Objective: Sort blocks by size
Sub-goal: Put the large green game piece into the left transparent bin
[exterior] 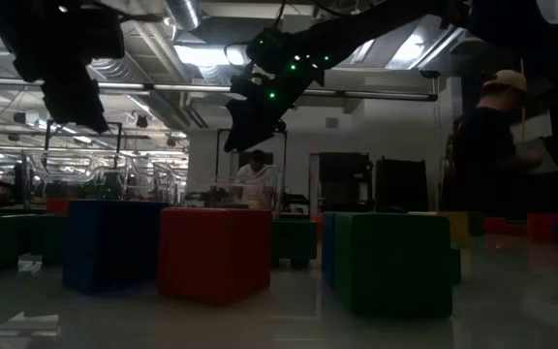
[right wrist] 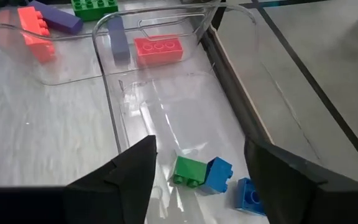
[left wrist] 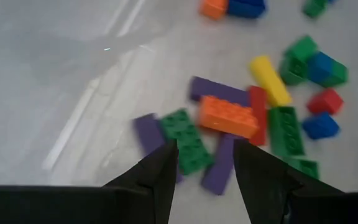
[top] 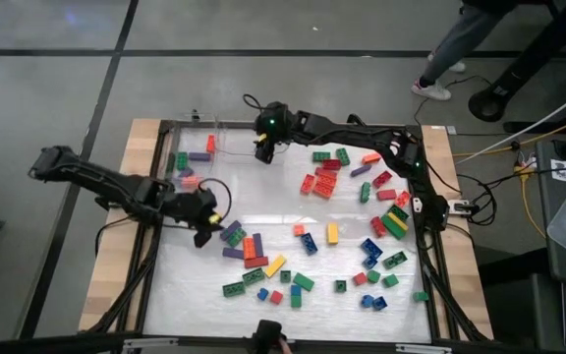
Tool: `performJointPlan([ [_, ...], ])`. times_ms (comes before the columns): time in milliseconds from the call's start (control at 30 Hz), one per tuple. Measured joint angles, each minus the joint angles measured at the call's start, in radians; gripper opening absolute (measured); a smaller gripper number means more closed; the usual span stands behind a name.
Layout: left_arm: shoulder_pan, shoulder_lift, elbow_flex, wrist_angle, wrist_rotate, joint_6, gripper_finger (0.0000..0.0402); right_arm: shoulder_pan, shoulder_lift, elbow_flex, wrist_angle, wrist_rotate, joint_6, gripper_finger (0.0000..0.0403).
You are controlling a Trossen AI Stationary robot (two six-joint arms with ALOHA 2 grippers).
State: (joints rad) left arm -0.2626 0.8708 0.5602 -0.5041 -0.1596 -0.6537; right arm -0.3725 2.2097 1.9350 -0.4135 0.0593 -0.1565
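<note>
progress check, sorting by size. two clear bins point(right wrist: 114, 37) sit at the far left corner of the table point(top: 263, 211). one holds long bricks: a red one point(right wrist: 158, 50), a lilac one point(right wrist: 119, 38), and in the neighbouring section a purple one point(right wrist: 58, 17), a coral one point(right wrist: 35, 23) and a green one point(right wrist: 94, 7). the other holds short bricks: a green one point(right wrist: 188, 171) touching a blue one point(right wrist: 216, 176), with another blue one point(right wrist: 250, 196) just beside.

right gripper point(right wrist: 199, 163) hovers over the short-brick bin, fingers apart, nothing between them; judged to have just let go there.

left gripper point(left wrist: 204, 163) hangs well above the left side of the left cluster, fingers apart and empty, straddling a long green brick point(left wrist: 188, 140) and a purple one point(left wrist: 219, 163); an orange brick point(left wrist: 229, 116) lies just beyond.

most of the blocks point(top: 347, 221) are unsorted, scattered across the right and near parts of the table. judged early: only a handful binned, dozens left.
</note>
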Motion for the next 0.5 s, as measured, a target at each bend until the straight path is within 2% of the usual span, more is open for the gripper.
performJointPlan([
  [267, -0.141, 0.206, 0.0, 0.224, 0.004, 0.001, 0.0143, 0.001, 0.0, 0.0, -0.046, -0.027, 0.046, 0.0243],
  [500, -0.165, 0.314, 0.0, 0.227, 0.022, 0.007, 0.0143, 0.018, -0.005, 0.049, -0.164, -0.079, 0.046, 0.0243],
])
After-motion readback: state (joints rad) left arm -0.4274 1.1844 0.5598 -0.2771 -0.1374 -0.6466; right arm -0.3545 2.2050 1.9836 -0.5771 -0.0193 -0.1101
